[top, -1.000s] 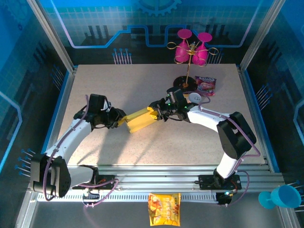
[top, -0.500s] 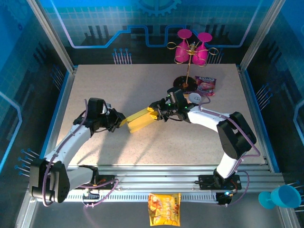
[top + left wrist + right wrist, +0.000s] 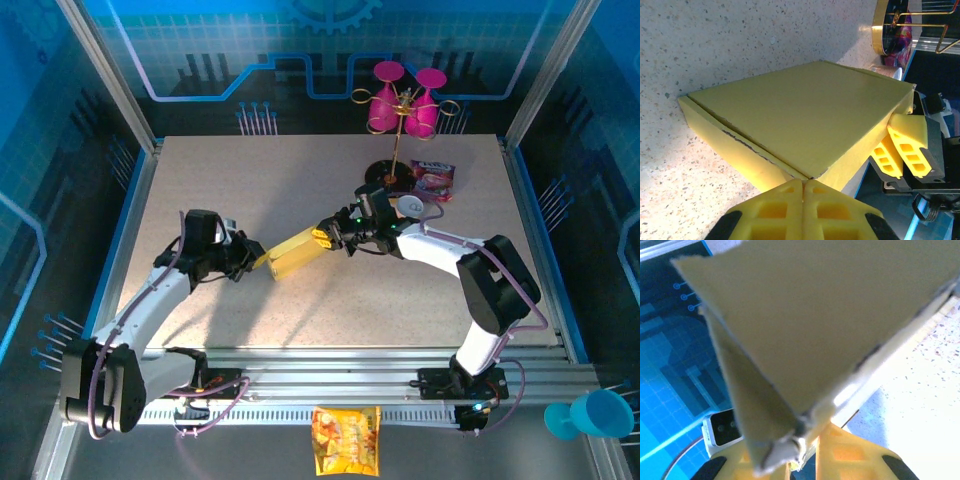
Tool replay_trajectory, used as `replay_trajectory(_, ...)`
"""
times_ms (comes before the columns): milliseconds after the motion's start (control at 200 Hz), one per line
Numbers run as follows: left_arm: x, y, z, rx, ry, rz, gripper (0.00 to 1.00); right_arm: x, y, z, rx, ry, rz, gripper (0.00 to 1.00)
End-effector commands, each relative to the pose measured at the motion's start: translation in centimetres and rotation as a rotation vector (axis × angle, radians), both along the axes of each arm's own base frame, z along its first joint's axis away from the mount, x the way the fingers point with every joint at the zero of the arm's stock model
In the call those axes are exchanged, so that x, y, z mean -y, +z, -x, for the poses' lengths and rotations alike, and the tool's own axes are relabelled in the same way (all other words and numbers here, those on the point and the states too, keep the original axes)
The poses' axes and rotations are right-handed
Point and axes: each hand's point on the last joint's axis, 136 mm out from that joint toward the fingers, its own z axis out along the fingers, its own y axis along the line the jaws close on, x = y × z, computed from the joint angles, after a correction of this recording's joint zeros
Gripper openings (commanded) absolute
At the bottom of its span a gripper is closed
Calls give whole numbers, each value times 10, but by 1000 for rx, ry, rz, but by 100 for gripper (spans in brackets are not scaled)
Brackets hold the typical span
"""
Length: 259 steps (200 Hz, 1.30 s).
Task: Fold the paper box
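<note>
**Box held at both ends, mid-table**

Top view, read left to right. The left gripper [image 3: 257, 260] sits at the left end of the paper box [image 3: 295, 252]. In the left wrist view its jaws are pressed flat together, with the box's near corner [image 3: 810, 176] right at their tips. Whether any card is pinched between them: cannot tell.

The paper box is held up just left of centre above the speckled table [image 3: 300, 180], golden-yellow face up. Its long axis rises toward the right. The top face is flat and closed, with a rough seam along the near long edge.

The right gripper [image 3: 322, 238] is clamped on the box's right end. In the right wrist view that corner is wedged between the yellow fingers [image 3: 850, 455].

Behind the right arm stands a gold stand [image 3: 398, 150] with pink glasses [image 3: 405, 105], and a pink packet [image 3: 433, 178] lies beside its base. In front of the rail are an orange snack bag [image 3: 346, 440] and, far right, a blue cup [image 3: 590, 415].
</note>
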Motion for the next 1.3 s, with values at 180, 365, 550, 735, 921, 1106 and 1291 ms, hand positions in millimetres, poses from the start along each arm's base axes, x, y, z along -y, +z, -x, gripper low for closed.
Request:
replay_trajectory(180, -8, -27, 28, -126, -27, -77, 18, 41, -65, 17, -128, -14, 170, 15)
replay_trajectory(365, -14, 2, 31, -82, -38, -125, 36, 52, -64, 15, -48, 120, 127, 21)
replay_trajectory(550, -16, 23, 31, -43, -37, -146, 37, 83, -74, 28, -7, 202, 129, 33)
replay_trajectory(735, -14, 15, 27, -60, -39, -138, 37, 125, -73, 32, 11, 187, 193, 42)
replay_trajectory(921, -21, 29, 15, 4, -10, -179, 46, 185, -33, 29, 180, 98, 519, 55)
replay_trajectory(1106, -50, 65, 5, 195, 133, -284, 99, 276, 40, 43, 439, -205, 955, 100)
replay_trajectory(1291, -121, 70, 22, 251, 392, -593, 99, 361, 48, 60, 459, -399, 1433, 100)
